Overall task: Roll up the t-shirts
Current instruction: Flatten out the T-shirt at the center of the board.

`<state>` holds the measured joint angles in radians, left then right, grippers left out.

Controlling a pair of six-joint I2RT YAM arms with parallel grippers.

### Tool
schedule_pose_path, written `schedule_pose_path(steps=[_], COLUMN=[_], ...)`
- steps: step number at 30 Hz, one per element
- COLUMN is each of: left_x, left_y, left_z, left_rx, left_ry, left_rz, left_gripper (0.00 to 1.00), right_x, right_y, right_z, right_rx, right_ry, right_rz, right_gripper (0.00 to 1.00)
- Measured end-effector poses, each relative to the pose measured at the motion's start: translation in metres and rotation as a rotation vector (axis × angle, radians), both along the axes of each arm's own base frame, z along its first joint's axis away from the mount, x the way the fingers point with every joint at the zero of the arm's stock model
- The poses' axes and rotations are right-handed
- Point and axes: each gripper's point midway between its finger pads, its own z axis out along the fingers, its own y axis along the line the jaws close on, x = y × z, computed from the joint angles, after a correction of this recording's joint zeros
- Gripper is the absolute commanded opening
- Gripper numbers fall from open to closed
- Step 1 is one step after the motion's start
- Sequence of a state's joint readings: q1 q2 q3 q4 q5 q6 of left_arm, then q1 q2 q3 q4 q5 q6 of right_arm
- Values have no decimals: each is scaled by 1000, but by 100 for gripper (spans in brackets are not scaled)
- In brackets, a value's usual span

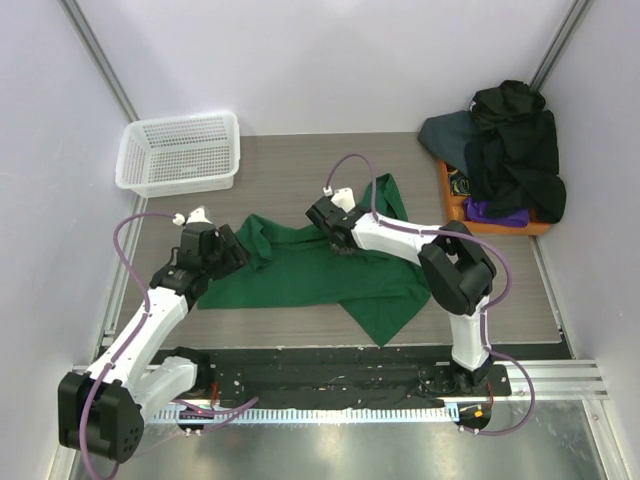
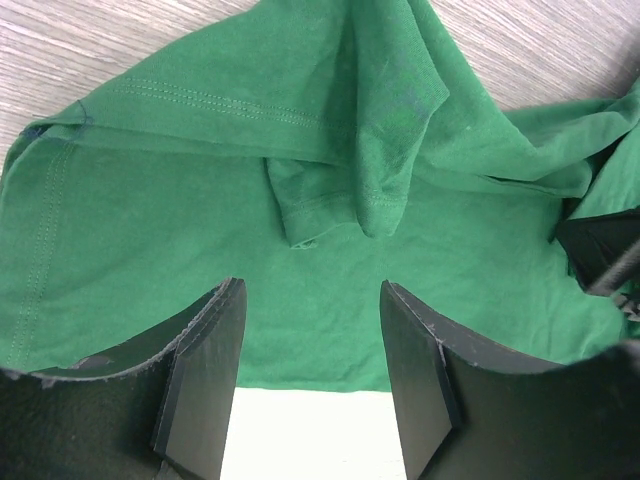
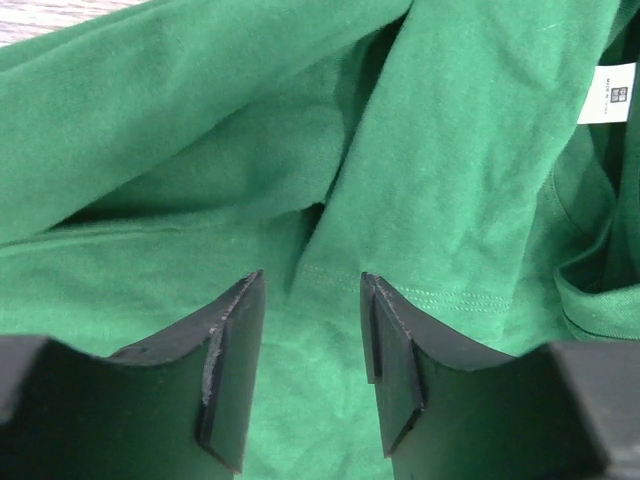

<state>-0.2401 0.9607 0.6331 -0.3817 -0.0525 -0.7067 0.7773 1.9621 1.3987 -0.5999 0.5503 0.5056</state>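
One t-shirt (image 1: 300, 272) lies spread on the tabletop (image 1: 280, 190); a mesh basket (image 1: 180, 152) sits behind it leftward, a tray (image 1: 505, 229) holding piled t-shirts (image 1: 515, 150) behind it rightward.

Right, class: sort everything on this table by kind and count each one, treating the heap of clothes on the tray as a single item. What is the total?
Robot arms: 2 (left arm, right arm)
Green t-shirt: 1
Heap of dark clothes: 1
White mesh basket: 1
Orange tray: 1
Total: 6
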Motion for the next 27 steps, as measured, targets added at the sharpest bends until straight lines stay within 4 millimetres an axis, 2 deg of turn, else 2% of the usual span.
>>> schedule_pose_path(steps=[8,11,12,13,15,16,19,21,22,27], left_x=[2,3,4,4,4,4,4,4,4,4], left_y=[-1,-1,-1,-1,-2,-2,-2,-3,-3,-3], left_z=[2,3,3,4,4,4,4,4,4,4], left_rx=[-4,-5,-6,-7,-8,-9,-9,-11,-13,-14], left_ry=[-13,-18,-20,-22,-23,-23,-23,-23,-22,-21], left_rz=[-1,-1,-2,-2,-4,-4,-5,-7,-9,-11], left_gripper=[59,60,59,60,59,59,59,59,59,59], right_x=[3,4,4,3,3,2,0,-2,-3,-5], right_y=[-6,-9,-10,-11,-13,-14,-17,-20,-21,-21], right_z=[-18,-17,-17,-17,-16,-15,-8,0,5,31], right_rx=[-82,-96,-101,-107,-112,-115,-113,-102,-94,-25], right_ry=[11,4,3,4,3,2,-8,-16,-22,-58], right_rz=[-29,-40,-43,-44,-46,-47,-51,-52,-52,-49], right_gripper=[47,44,41,32,21,19,18,9,1,1])
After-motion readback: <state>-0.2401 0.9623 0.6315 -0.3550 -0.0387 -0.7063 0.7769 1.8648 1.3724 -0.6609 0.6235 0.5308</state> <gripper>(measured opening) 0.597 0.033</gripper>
